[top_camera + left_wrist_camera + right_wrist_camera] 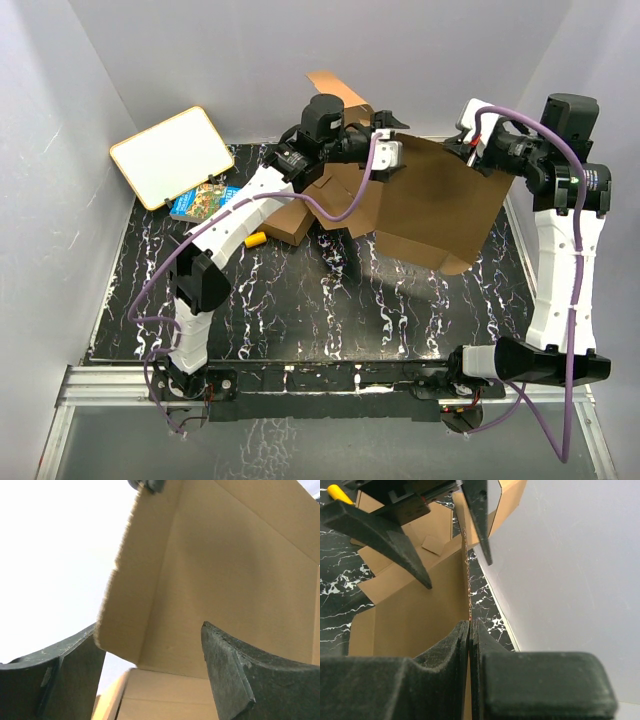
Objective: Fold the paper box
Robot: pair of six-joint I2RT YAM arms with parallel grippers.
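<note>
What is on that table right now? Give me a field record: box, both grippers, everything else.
paper box: unfolded, flaps loose, big panel held up at a tilt above the table
right gripper: shut on the paper box's edge
left gripper: open, fingers either side of a flap, not clamped
book: far left, next to the white board
white board: yellow-rimmed, far left corner
yellow item: small, beside the left arm; too small to identify
</note>
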